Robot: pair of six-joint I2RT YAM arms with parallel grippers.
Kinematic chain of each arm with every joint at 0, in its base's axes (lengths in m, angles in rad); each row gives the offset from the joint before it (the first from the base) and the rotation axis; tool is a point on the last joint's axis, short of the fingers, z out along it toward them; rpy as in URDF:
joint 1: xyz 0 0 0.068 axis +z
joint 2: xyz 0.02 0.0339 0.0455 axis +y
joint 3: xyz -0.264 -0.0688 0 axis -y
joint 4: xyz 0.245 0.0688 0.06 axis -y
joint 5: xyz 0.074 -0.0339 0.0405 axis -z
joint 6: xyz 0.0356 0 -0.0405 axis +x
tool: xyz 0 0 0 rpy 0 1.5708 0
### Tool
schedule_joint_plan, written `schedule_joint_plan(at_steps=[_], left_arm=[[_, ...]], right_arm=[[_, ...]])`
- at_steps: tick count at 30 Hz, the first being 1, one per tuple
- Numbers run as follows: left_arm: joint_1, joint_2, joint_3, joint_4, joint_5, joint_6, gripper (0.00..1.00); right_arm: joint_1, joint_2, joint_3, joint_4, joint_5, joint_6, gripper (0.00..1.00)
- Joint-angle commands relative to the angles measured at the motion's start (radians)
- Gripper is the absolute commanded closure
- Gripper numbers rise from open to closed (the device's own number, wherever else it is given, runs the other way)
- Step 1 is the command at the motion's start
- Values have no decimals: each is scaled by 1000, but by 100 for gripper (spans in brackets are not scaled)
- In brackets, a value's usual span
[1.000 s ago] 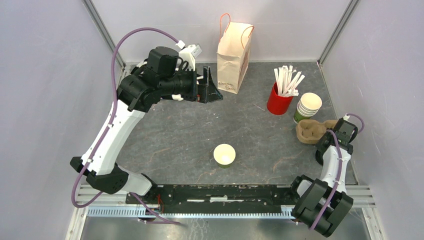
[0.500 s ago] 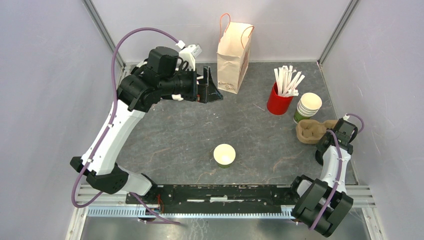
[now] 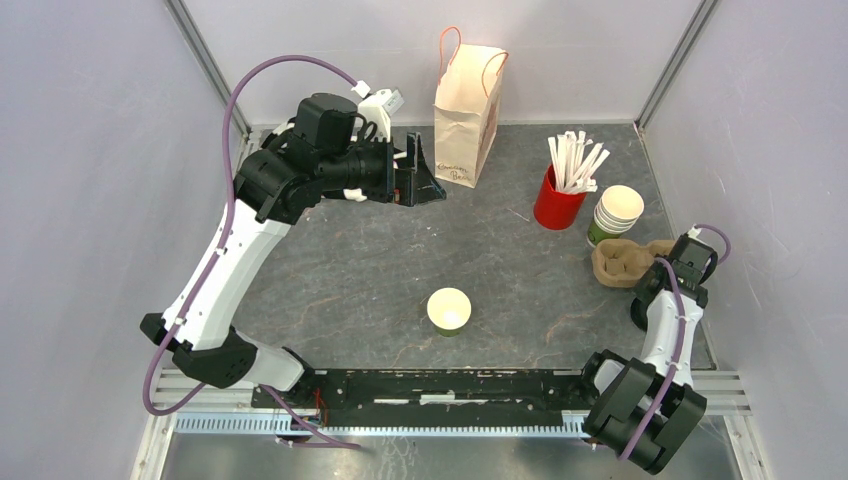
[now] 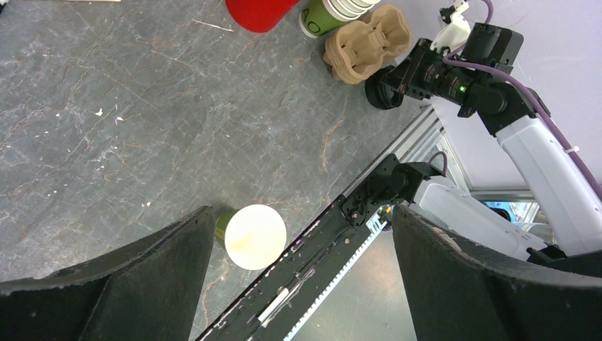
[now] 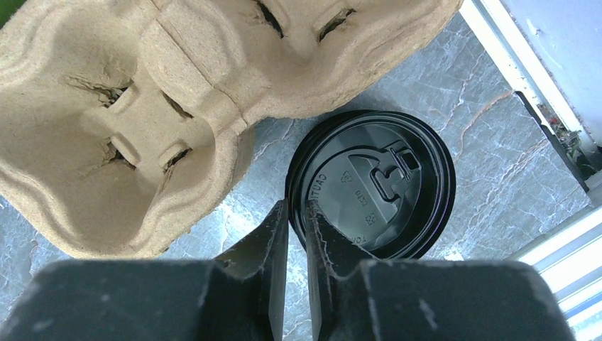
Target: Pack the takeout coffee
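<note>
Black lid (image 5: pixel 373 192) lay on the counter (image 5: pixel 490 177) beside the pulp carrier (image 5: pixel 142 106), its rim pinched in the nearly closed right gripper (image 5: pixel 297 220); so thin a bite could slip. Farther off stood the lidless green cup (image 3: pixel 449 309); beyond, the left gripper (image 3: pixel 428 172) gaped wide, empty.

A grey veined table (image 3: pixel 350 270), black lid (image 5: pixel 376 188), tan carrier (image 5: pixel 142 106), red cup (image 3: pixel 556 207) and cream-lined green cup (image 3: pixel 449 310) are shown.

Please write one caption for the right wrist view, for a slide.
Right end effector straddles the rim of a black lid beside the cardboard cup carrier.
</note>
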Motion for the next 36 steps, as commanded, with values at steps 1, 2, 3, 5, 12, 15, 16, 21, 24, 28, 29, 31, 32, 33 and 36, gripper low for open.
schedule_joint_plan(at_steps=[1,2,3,5,12,15,16,21,24,28,29,31,32,33,36], left_arm=[[-3,-11,16,42,11,29,0],[-3,-12,15,41,11,30,0],[-3,-12,15,41,10,30,0],[-3,-14,15,41,9,30,0],[-3,-14,16,41,10,30,0],[-4,-15,14,41,11,29,0],[-3,-15,14,41,11,30,0],[-3,-17,12,41,11,28,0],[-3,-18,10,42,12,28,0],[-3,-20,12,45,13,26,0],[-3,-20,12,46,15,26,0],[-3,-19,14,48,16,27,0],[-3,-18,15,48,17,27,0],[-3,-18,15,48,19,26,0],[-4,-18,16,50,22,26,0]], right_arm=[[-5,-8,28,12,10,-8,80],[-6,-8,25,15,10,-8,81],[-6,-10,22,16,9,-8,81],[-5,-10,21,18,9,-9,81],[-6,-10,13,24,10,-8,85],[-6,-10,10,24,11,-9,89],[-6,-10,11,24,11,-8,90],[-6,-13,22,13,13,-2,97],[-6,-11,42,-8,20,4,100],[-6,-7,76,-45,42,27,100],[-6,-6,92,-60,54,34,100],[-6,-6,124,-87,82,45,100],[-6,-5,136,-101,91,50,100],[-5,-5,148,-109,100,57,100],[-5,-10,175,-127,109,75,100]])
